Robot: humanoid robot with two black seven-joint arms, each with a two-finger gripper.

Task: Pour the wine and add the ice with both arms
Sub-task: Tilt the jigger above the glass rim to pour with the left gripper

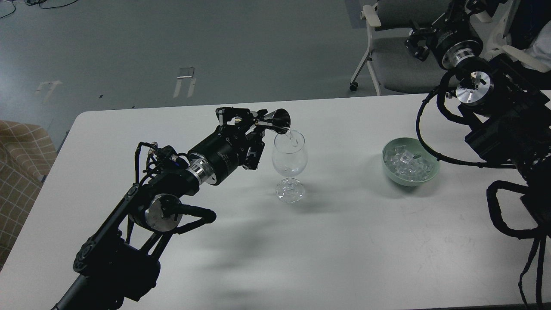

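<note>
A clear wine glass (289, 165) stands upright at the middle of the white table (335, 241). My left gripper (252, 122) is shut on a small shiny metal measuring cup (277, 118), tipped over the glass's rim. A thin clear stream of wine (292, 137) runs from the cup into the glass. A pale green bowl (411, 162) to the right holds several clear ice cubes (404, 162). My right gripper (416, 41) is raised high at the back right, above and beyond the bowl; its fingers cannot be told apart.
A grey office chair (389, 47) stands behind the table's far right edge. A checked cushion (21, 163) lies off the table's left edge. My right arm's cables (430, 142) loop close to the bowl.
</note>
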